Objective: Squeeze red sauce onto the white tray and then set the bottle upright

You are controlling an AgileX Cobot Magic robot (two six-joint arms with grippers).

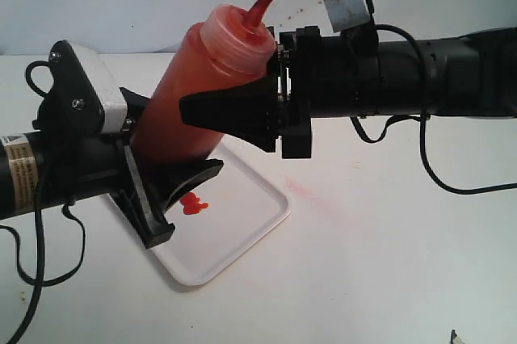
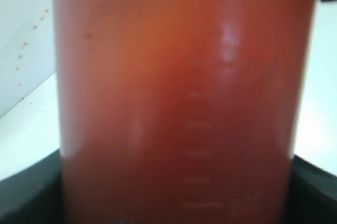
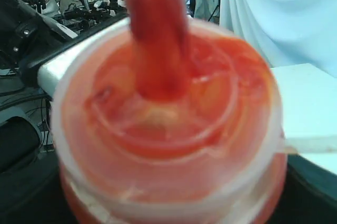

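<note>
1. Exterior view: Found the bottle (image 1: 202,86) tilted over the white tray (image 1: 242,199), with its pointed red nozzle (image 1: 262,3) aimed up and to the right. Could not see the base behind the left end effector (image 1: 174,150). Saw that end effector pinching the lower body and the right end effector (image 1: 212,100) clamped on the shoulder, just under the cloudy cap (image 1: 238,37). Spotted a glossy blob of red sauce (image 1: 194,205) on the tray, just beside the left fingers. Noted the tray's low rim and rounded corners, open white surface (image 1: 388,263) to the right, and a faint pink smear (image 1: 303,190) near the tray's edge.
2. Left wrist view: Saw the bottle (image 2: 179,98) filling nearly everything: translucent orange-red plastic with faint moulded graduation marks (image 2: 202,153), wedged between dark fingers (image 2: 26,197).
3. Right wrist view: Looked onto the cap (image 3: 168,145), whitish at the rim and smeared red on top, with the blurred nozzle (image 3: 155,34) rising from its middle.
</note>
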